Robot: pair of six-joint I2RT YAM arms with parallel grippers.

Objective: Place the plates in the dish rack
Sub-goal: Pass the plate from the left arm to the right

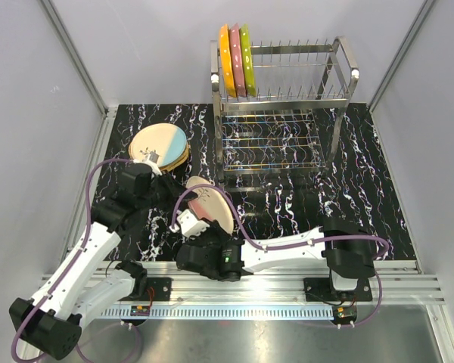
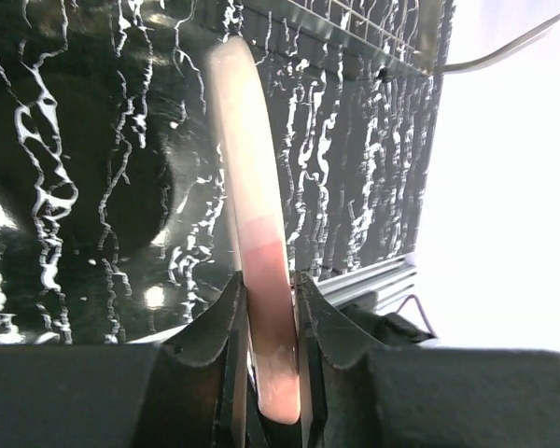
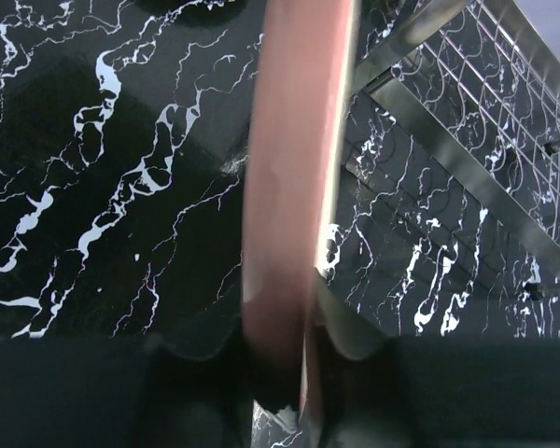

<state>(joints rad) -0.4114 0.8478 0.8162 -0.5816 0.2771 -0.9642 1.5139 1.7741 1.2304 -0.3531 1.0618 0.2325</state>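
Right gripper (image 3: 280, 350) sits closest, just beyond the near rail. Its jaws are clamped on the lower rim of a pinkish plate (image 3: 294, 168), with a dark finger (image 3: 350, 327) on each side of the edge; this view is blurry. From above, the same gripper (image 1: 200, 228) points away from the bases and the plate (image 1: 212, 206) stands tilted on edge above it, off the black marbled table (image 1: 325, 189). A small motif shows on the plate's face; detail too small to read.

Left gripper (image 1: 169, 190) reaches in from the left to the same plate. On the left wrist view its jaws are closed on the rim (image 2: 261, 233), fingers (image 2: 210, 327) pressed against both sides, gripper (image 2: 266, 322) centred on the edge. So both grippers hold one plate.

Further back on the left, a stack of plates (image 1: 160, 146) lies flat on the table, top one cream and light blue, tan edges under it.

Dish rack (image 1: 287, 97) stands at the far side, right of the stack. Three plates are upright at the left end of its upper tier: orange plate (image 1: 224, 60), pink plate (image 1: 236, 62), lime-green plate (image 1: 247, 60), side by side. Rest of the prongs to their right hold nothing.
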